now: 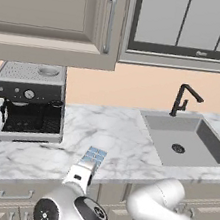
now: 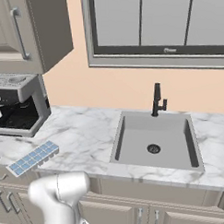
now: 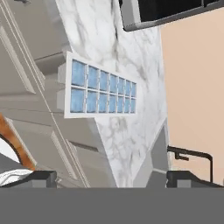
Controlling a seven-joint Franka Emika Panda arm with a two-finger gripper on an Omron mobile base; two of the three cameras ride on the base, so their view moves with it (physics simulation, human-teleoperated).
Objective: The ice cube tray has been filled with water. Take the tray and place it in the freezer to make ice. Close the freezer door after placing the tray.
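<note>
- Hand view shows the ice cube tray (image 3: 99,91) lying flat on the marble counter (image 3: 127,131), one end jutting past the counter's front edge over the cabinet fronts (image 3: 48,127).
- Water (image 3: 78,73) fills its two rows of cells as glossy blue squares.
- My claw (image 3: 111,178) is spread wide and holds nothing; I see just the two dark fingertips (image 3: 39,178) at the bottom, well apart.
- From the left base camera, my own arm hides most of the tray (image 1: 94,156); a few blue cells peek out above my wrist.
- From the right base camera, the tray (image 2: 33,157) sits at the counter's front edge, between the coffee machine (image 2: 16,106) and the sink (image 2: 154,142).
- That machine is cut off at the frame's left side.
</note>
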